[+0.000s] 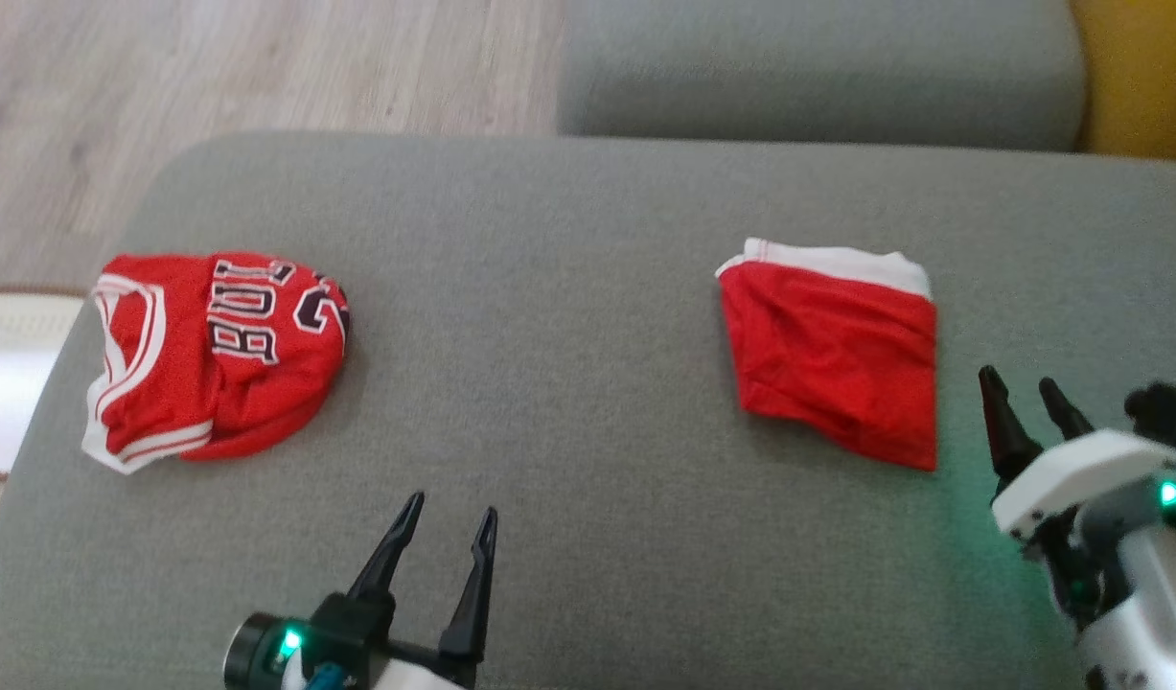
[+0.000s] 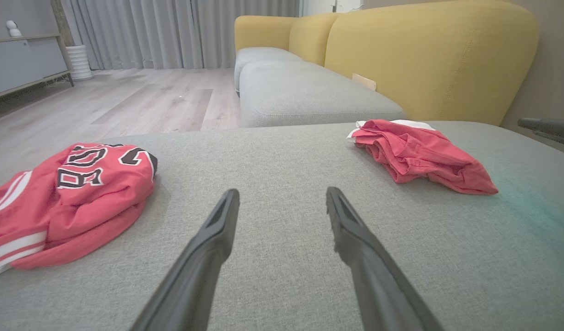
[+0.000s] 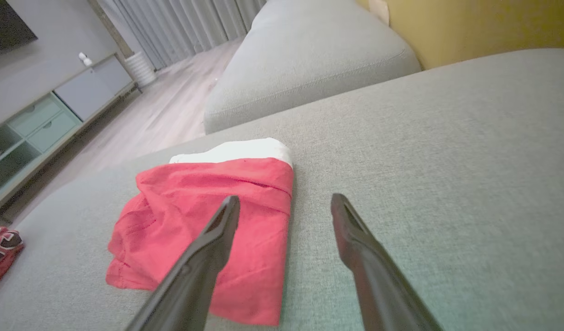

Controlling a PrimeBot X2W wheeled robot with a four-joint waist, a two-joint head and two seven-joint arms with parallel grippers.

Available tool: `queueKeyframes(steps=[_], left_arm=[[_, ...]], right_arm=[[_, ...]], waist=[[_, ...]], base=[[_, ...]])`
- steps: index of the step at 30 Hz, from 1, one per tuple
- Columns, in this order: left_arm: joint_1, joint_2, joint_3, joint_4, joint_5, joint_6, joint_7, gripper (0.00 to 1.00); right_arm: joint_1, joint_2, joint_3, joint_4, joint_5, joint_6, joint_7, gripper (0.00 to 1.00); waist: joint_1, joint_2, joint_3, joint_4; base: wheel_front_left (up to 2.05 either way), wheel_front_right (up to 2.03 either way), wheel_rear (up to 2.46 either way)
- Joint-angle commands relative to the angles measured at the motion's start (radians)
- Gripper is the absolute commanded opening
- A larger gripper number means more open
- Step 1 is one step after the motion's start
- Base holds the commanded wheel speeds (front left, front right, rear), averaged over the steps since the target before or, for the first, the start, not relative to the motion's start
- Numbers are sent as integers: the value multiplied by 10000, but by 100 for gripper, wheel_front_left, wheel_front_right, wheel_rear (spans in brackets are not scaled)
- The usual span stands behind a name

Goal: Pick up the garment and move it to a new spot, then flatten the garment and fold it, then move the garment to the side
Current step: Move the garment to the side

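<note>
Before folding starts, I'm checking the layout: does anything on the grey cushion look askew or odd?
The lettered red jersey lies bunched in a heap at the cushion's left end. The red garment with a white band, on the right, is folded, its edges uneven. Nothing looks torn.

Matt woven grey cushion (image 1: 588, 287), creased red cloth shorts (image 1: 837, 355), smooth wood floor (image 1: 262, 57)
</note>
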Motion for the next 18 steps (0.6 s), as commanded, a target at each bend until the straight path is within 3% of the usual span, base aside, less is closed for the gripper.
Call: queueKeyframes(steps=[1, 8, 18], left_arm=[[-613, -74, 234, -339, 8, -28, -61, 100], [-1108, -75, 60, -304, -91, -148, -61, 100], [-1632, -75, -100, -252, -175, -229, -61, 100]], right_arm=[[-562, -335, 313, -26, 107, -9, 225, 100], [-1865, -720, 891, 1431, 931, -9, 1160, 100], [-2976, -729, 1477, 3155, 1437, -9, 1267, 100]], waist=[[0, 0, 327, 174], [0, 0, 1050, 441], [0, 0, 1585, 635]], base=[[0, 0, 0], [0, 0, 0], [0, 0, 0]])
